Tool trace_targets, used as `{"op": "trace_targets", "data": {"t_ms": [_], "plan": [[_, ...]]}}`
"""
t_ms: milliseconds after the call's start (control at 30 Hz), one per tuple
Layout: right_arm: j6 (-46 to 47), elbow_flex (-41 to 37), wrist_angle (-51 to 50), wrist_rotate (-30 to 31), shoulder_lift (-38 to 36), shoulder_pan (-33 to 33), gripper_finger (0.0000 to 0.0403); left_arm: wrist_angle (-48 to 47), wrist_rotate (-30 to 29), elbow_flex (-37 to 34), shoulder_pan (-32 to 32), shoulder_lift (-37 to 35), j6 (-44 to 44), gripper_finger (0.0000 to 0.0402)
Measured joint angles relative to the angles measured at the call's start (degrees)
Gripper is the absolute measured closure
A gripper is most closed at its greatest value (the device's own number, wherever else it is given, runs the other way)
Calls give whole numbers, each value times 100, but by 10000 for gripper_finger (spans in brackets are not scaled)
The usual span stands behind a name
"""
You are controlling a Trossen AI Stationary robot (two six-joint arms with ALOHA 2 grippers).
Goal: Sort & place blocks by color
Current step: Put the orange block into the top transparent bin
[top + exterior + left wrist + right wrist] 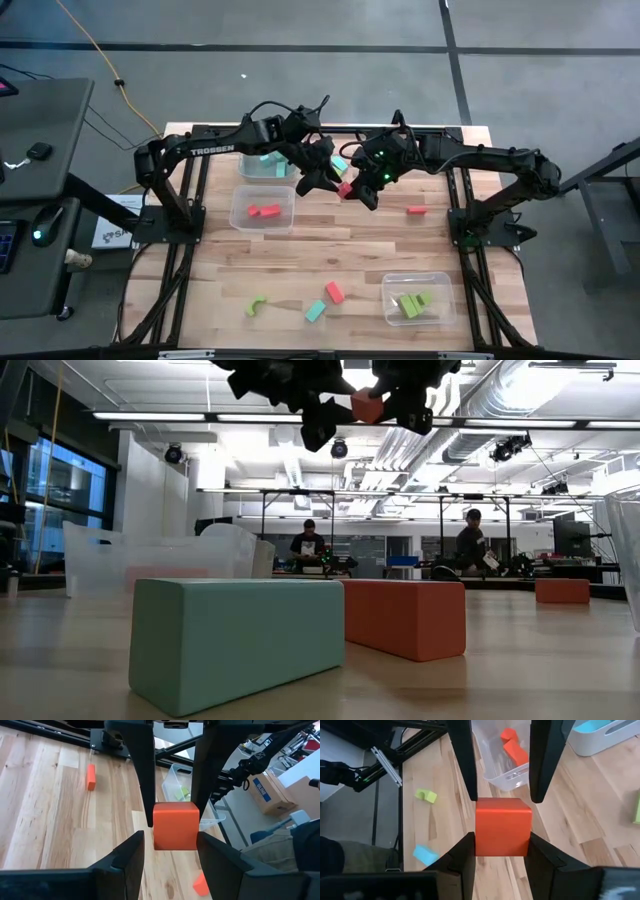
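**Bench [300, 255], seen from above, clock positions taken from its centre**

1. Red cube [345, 189] [366, 405] [175, 826] [502, 826]: at 12 o'clock, held in the air above the bench between the two sets of fingers.
2. Right gripper [362, 190] [501, 842]: reaches in from 2 o'clock. Its fingers are pinching the red cube on two opposite faces.
3. Left gripper [325, 180] [170, 840]: reaches in from 10 o'clock, nose to nose with the right one. Its fingers are spread either side of the same cube, and a thin gap shows on at least one side.
4. Red bin [240, 222]: clear tub at 10 o'clock, holding two red blocks [265, 211].
5. Blue bin [250, 172]: clear tub at 11 o'clock, partly under the left arm. It has blue contents, but the number cannot be told.
6. Green bin [440, 285]: clear tub at 4 o'clock, holding several green blocks [412, 303].
7. Loose red bar [416, 211]: at 2 o'clock, flat on the bench, well apart from any bin.
8. Loose teal piece [340, 163]: at 12 o'clock, on the bench beneath the arms.
9. Green arch [257, 305]: at 7 o'clock, near the front edge.
10. Teal block [315, 311] [235, 640]: at 6 o'clock, lying flat.
11. Red block [334, 292] [405, 618]: at 6 o'clock, just beside the teal block; whether they touch cannot be told.
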Motion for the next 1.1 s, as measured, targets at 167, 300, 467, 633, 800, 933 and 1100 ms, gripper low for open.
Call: {"op": "trace_targets", "data": {"t_ms": [167,300,467,633,800,933,1100], "plan": [[29,0,-13,15,0,0,291,0,-16,0,0,2,12,233],[117,0,-82,56,0,-6,291,5,-33,0,-7,13,42,210],[115,0,-92,46,0,-4,291,10,-86,-1,-15,13,-35,173],[110,0,-49,32,0,-4,291,5,-96,0,-32,13,-54,161],[111,0,210,-6,0,-2,291,4,-101,-1,-46,13,-54,161],[157,0,180,-12,-2,-2,291,18,-111,-2,-46,13,-52,161],[167,0,173,-13,-2,-2,291,189,-353,0,-46,13,-281,169]]}}
